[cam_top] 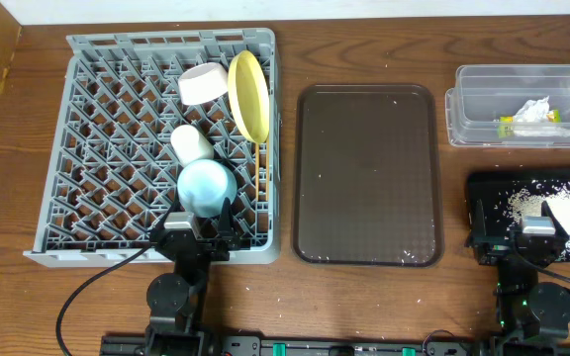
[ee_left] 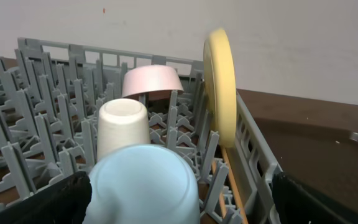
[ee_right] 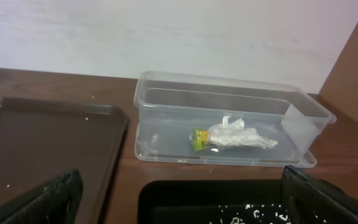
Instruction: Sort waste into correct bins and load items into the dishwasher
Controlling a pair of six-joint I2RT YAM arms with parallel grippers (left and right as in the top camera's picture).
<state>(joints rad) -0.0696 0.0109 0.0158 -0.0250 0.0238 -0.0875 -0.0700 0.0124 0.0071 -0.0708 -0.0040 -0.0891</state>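
Rack: the big grey rack sits on the left of the bench. The dishes are in it.
Bowl: the white bowl lies on its side near the back, just beside the plate.
Plate: the yellow plate stands on its edge by the right wall of the rack.
Cup: the white cup sits mouth down between the pegs.
Blue cup: the blue cup is in the front of the rack, right by the left pincer.
Chopsticks: a thin wooden stick shows low by the right wall of the rack. I think it is the chopsticks, but I can only see a bit.
Left pincer: it is wide. The blue cup sits between the dark fingers, and I cannot tell if they touch it.
Right pincer: the right pincer is wide and holds nothing. It hangs over the front edge of the black bin.
Waste: the tissue and wrapper lie in the clear bin. The crumbs are in the black bin.
Tray: the brown tray has only a few specks on it.
Step now: I think it is setting the blue cup in place and letting go.
How to do it well: pull the left pincer straight back and up, slowly. Keep the fingers wide so they do not drag the blue cup or bump the white cup.
Watch out: the blue cup could tip over if a finger catches its rim.
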